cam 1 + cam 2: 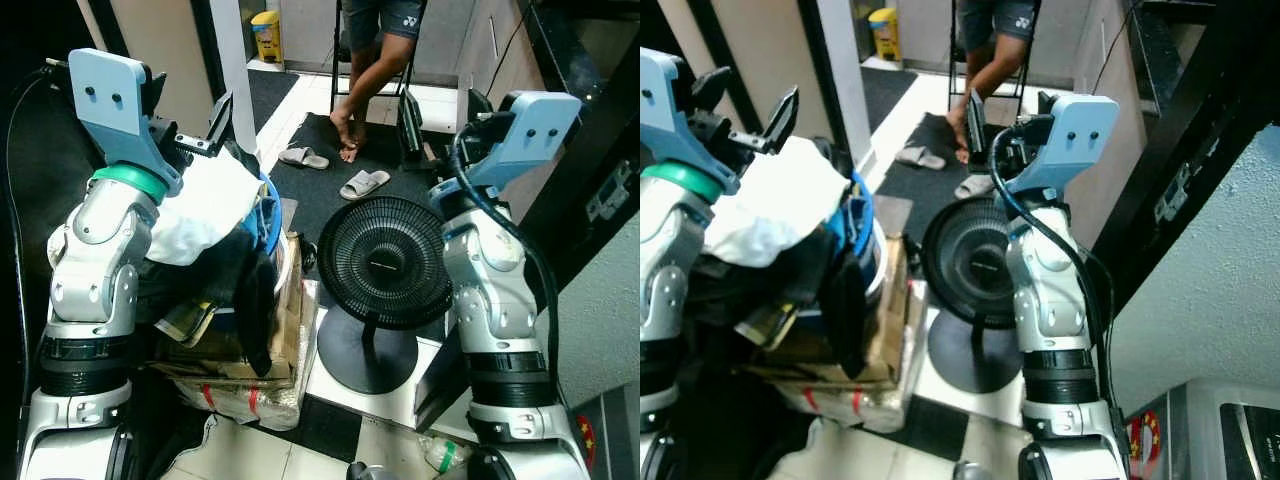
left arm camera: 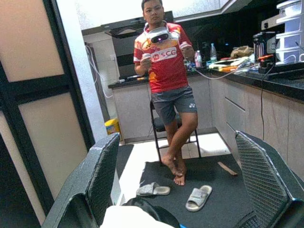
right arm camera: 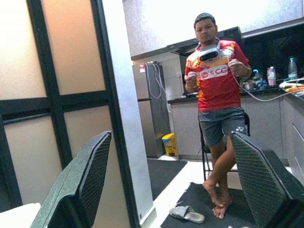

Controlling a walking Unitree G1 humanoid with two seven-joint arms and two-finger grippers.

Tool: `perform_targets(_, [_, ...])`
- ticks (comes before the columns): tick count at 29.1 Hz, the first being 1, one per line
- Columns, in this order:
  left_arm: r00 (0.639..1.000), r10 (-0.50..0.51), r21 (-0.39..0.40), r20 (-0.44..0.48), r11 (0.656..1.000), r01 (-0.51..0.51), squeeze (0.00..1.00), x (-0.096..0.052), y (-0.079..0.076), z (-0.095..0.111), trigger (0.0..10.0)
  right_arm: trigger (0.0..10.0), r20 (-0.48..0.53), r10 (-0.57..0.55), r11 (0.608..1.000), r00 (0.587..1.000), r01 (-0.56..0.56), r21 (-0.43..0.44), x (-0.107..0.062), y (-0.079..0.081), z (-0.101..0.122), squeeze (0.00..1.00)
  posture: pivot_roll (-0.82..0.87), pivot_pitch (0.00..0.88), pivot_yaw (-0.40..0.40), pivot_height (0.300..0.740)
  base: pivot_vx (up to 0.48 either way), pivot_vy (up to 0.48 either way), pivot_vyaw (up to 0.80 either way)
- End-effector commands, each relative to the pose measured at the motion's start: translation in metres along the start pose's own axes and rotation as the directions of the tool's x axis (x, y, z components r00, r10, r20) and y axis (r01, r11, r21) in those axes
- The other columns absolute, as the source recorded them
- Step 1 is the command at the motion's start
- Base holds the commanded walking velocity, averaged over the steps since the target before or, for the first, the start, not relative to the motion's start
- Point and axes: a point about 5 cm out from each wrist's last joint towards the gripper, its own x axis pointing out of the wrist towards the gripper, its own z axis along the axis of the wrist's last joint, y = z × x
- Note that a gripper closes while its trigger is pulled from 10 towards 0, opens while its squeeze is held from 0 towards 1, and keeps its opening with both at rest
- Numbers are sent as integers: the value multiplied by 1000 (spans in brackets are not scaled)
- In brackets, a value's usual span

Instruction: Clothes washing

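Note:
A pile of laundry sits in a blue basket (image 1: 272,215): a white cloth (image 1: 205,205) on top and a black garment (image 1: 245,290) hanging over the front. My left gripper (image 2: 183,176) is raised just above and behind the white cloth, open with nothing between its fingers (image 2: 102,175). The cloth's edge (image 2: 137,218) shows right below them. My right gripper (image 3: 173,180) is held up at the same height on the right, above the fan, open and empty.
The basket rests on a cardboard box (image 1: 290,300) and a wrapped bundle. A black floor fan (image 1: 385,262) stands between my arms. A person (image 1: 375,50) stands on a dark mat ahead, with two slippers (image 1: 365,183) near their feet. A white door frame (image 1: 232,60) rises at the left.

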Motion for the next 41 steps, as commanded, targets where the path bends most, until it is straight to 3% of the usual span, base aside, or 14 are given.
perform_targets(1, [1000,-2,4,-4,1000,2,0,-2,0,0,10000,10000,6,7,1000,1000,-7,5,-2,2,1,0,69,0,73,740,0,0,0])
perform_targets(17, [1000,-10,12,-6,1000,10,0,-1,-1,0,10000,10000,4,8,1000,1000,-8,-11,-1,3,1,0,69,0,76,740,0,0,118])
perform_targets(19, [994,-42,81,-104,995,51,0,-1,-2,-14,10000,10000,-9,12,1000,1000,-12,13,-2,3,-3,0,72,0,75,740,0,0,0])
perform_targets(21, [994,-42,81,-104,995,51,0,-1,-2,-14,10000,10000,-9,12,1000,1000,-12,13,-2,3,-3,0,72,0,75,740,0,0,0])
perform_targets(22, [984,-65,115,-166,990,85,0,-2,-3,-25,10000,10000,-18,15,1000,1000,-14,23,-2,3,-6,0,75,0,72,740,0,0,0])
perform_targets(23, [955,-54,151,-293,983,101,0,-1,-2,-43,10000,10000,-29,21,999,999,-20,26,-2,4,-9,0,78,0,65,740,0,0,0])
perform_targets(24, [955,-54,151,-293,983,101,0,-1,-2,-43,10000,10000,-29,21,999,999,-20,26,-2,4,-9,0,78,0,65,740,0,0,0])
perform_targets(26, [917,-27,169,-397,980,102,0,4,1,-58,10000,10000,-43,34,999,998,-33,24,0,5,-13,0,80,0,66,740,0,0,0])
perform_targets(32, [892,-92,107,-443,982,154,0,11,25,-54,10000,10000,-57,70,998,996,-70,6,7,7,-16,0,86,9,63,740,0,0,0])
perform_targets(37, [879,-97,26,-467,992,124,0,14,40,-55,10000,10000,-72,87,996,994,-88,-13,14,6,-19,0,112,12,41,740,0,0,0])
perform_targets(39, [873,-82,36,-481,993,113,0,16,43,-58,10000,10000,-75,90,996,993,-91,-13,15,6,-20,0,112,12,41,740,0,0,0])
perform_targets(40, [858,-68,56,-509,992,112,0,18,45,-63,10000,10000,-79,95,995,992,-96,-9,16,8,-22,0,112,12,41,740,0,0,0])
perform_targets(41, [820,-51,116,-570,983,142,0,19,50,-74,10000,10000,-82,103,995,991,-104,-5,16,10,-23,0,105,15,45,740,0,0,0])
